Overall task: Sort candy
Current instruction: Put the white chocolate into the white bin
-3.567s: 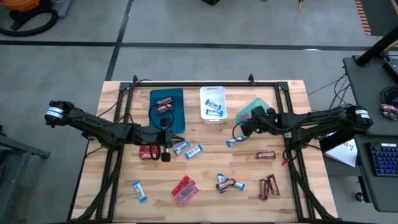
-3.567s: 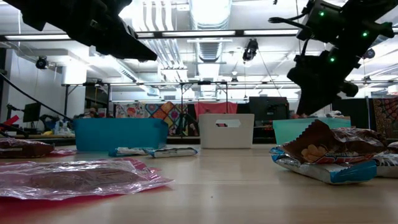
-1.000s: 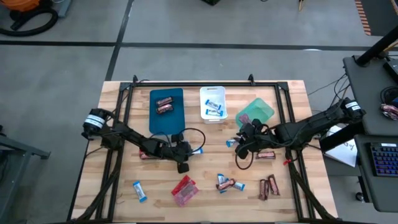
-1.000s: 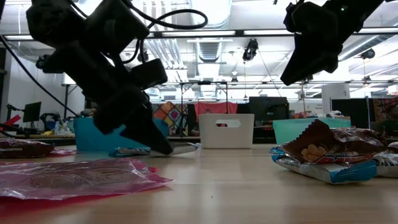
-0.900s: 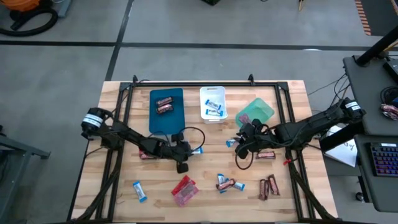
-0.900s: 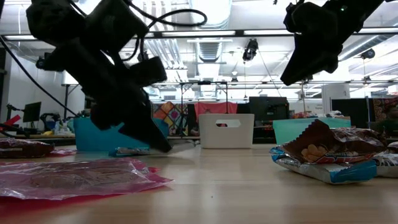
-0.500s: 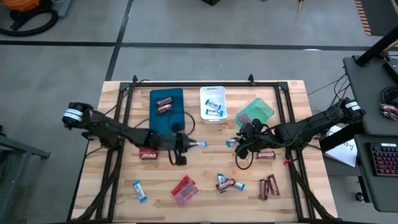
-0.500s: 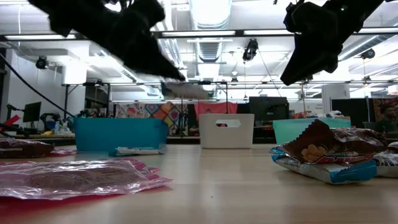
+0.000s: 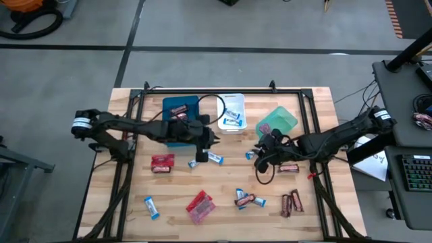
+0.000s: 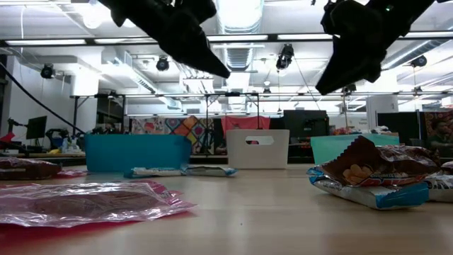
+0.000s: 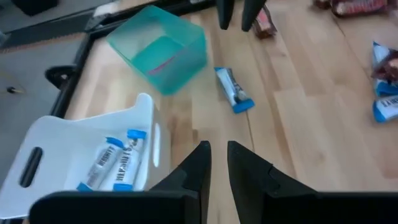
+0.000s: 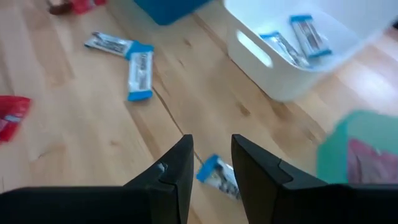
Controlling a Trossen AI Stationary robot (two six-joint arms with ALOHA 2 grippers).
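Left end effector (image 9: 213,139): raised over the middle of the bench (image 9: 317,115), just near of the white tray (image 9: 231,100); its fingers (image 11: 198,167) stand a narrow gap apart with nothing between them.
Right end effector (image 9: 258,160): raised over the bench right of centre, above a blue-and-white bar (image 9: 250,155); fingers (image 12: 176,168) slightly parted, gripping nothing.
White tray: far centre, holds blue-and-white bars (image 11: 118,160).
Blue tray (image 9: 177,136): left of the white one, with dark brown-red bars (image 9: 177,110) inside.
Green tray (image 9: 281,121): right of the white one, a pink packet (image 11: 165,61) in it.
Loose candy: two blue-and-white bars (image 9: 214,158) near the left end effector; red packets (image 9: 200,206) at the near edge; more dark bars (image 9: 291,203) near right.
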